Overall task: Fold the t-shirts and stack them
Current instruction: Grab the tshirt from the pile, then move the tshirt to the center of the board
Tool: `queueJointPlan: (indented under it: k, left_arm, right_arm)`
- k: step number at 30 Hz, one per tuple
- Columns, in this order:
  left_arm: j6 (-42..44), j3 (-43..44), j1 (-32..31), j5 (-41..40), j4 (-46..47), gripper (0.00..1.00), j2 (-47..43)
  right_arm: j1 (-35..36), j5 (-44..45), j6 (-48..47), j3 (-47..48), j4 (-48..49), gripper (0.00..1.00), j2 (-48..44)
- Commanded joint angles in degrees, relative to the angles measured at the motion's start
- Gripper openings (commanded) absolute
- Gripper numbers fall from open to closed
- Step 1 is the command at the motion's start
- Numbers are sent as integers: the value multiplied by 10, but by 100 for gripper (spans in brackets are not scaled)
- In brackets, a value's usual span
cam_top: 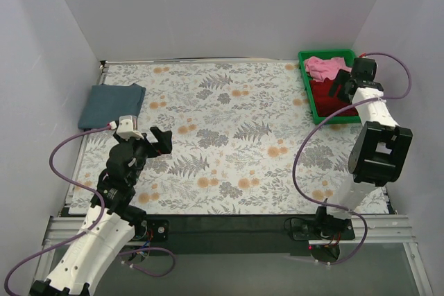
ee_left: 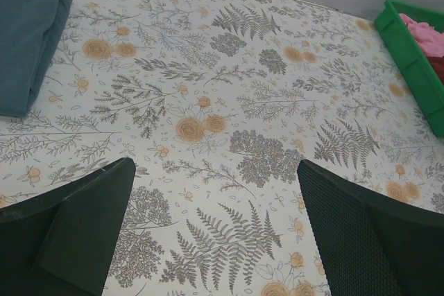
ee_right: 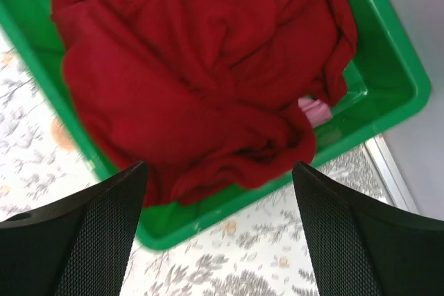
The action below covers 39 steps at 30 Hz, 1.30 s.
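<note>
A dark red t-shirt (cam_top: 331, 96) lies crumpled in the green bin (cam_top: 306, 88) at the back right, with a pink t-shirt (cam_top: 325, 67) bunched behind it. My right gripper (cam_top: 342, 86) hangs open and empty above the red shirt (ee_right: 201, 67), over the bin's near rim (ee_right: 208, 216); the gripper's gap (ee_right: 219, 168) shows cloth and rim. A slate blue-grey t-shirt (cam_top: 111, 104) lies folded at the back left, and also shows in the left wrist view (ee_left: 24, 39). My left gripper (cam_top: 161, 140) is open and empty above bare table (ee_left: 215, 168).
The table carries a floral patterned cloth (cam_top: 229, 136). White walls close in the back and both sides. The bin (ee_left: 409, 67) stands against the right wall. A bit of pink cloth (ee_right: 313, 110) peeks from under the red shirt.
</note>
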Motion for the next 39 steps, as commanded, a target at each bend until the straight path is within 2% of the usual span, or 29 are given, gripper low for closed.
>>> queueJointPlan:
  k: [1, 5, 8, 11, 12, 15, 22, 26, 29, 30, 33, 35, 39]
  left_arm:
    - [16, -7, -4, -1, 10, 98, 0]
    - [19, -8, -4, -2, 13, 98, 4]
    - [20, -9, -4, -2, 15, 98, 6]
    - [20, -10, -4, 1, 16, 98, 5]
    - [21, -11, -4, 1, 17, 98, 4]
    - [22, -10, -4, 1, 16, 98, 2]
    - [21, -11, -4, 0, 15, 98, -8]
    - [21, -10, -4, -2, 15, 98, -12]
    - [20, -10, -4, -6, 13, 98, -14]
    - [21, -10, -4, -7, 11, 98, -15]
    - [19, -9, -4, -13, 10, 98, -16]
    - [18, -9, -4, -16, 8, 98, -16]
    - [17, -10, -4, -20, 6, 98, -18]
  right_arm:
    - [-32, -35, -6, 48, 41, 75, 50]
    - [-40, -91, -48, 58, 42, 69, 88]
    - [-40, -122, -56, 44, 42, 58, 94]
    - [-40, -155, -59, 29, 43, 37, 88]
    - [-40, -159, -62, 28, 44, 20, 85]
    - [-39, -171, -60, 21, 43, 1, 58]
    - [-24, -187, -68, 33, 29, 1, -56]
    - [21, -217, -75, 79, 5, 1, -109]
    - [89, -245, -75, 155, -14, 1, -134]
    - [141, -251, -75, 177, -17, 1, -138]
    - [234, -302, -65, 282, -21, 1, -139]
    - [273, -349, -55, 355, -14, 1, -129]
    - [345, -417, -8, 419, 21, 1, -115]
